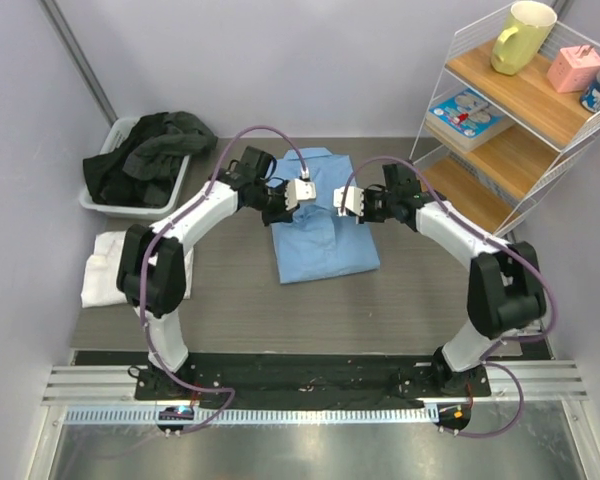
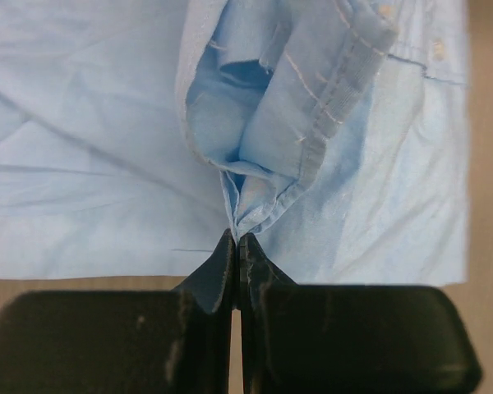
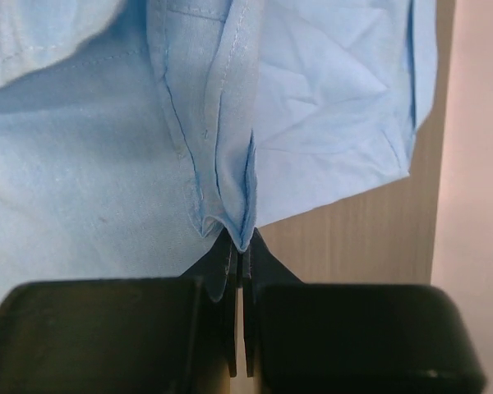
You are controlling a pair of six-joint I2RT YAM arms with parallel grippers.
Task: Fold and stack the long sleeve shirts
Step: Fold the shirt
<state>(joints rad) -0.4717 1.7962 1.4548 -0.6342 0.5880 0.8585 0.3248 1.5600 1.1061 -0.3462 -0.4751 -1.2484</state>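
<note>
Fingertips of left gripper [image 2: 237, 246] closed tight on a pinch of light blue shirt [image 2: 82, 123], black jaws meeting with nothing but cloth between them. Pinched part a doubled, stitched band with rows of seam thread, bunched into a hollow tube just above the tips; possibly a cuff or placket end, hard to say from so close. Two small pale buttons near the band's far end. Right gripper [image 3: 240, 246] likewise clamped on the light blue shirt [image 3: 329, 98], gripping a narrow stitched fold that rises from the tips as a ridge. Cloth around both grips thin, matt and lightly creased, ending in a straight hemmed edge against the wood-grain table [image 3: 353, 238].

From above, left gripper [image 1: 280, 203] and right gripper [image 1: 363, 205] facing each other over the upper half of the light blue shirt [image 1: 325, 250], one near each side edge. Shirt lying mid-table as a folded, roughly rectangular packet, near edge square and flat. White shirt [image 1: 105, 268] folded flat at the left table edge, well apart from the blue one, partly behind the left arm. Beyond it, pale bin [image 1: 120, 208] heaped with dark clothes [image 1: 150, 155]. At far right, wire shelf [image 1: 525, 150] bearing yellow mug [image 1: 522, 36] and pink box [image 1: 576, 68].
</note>
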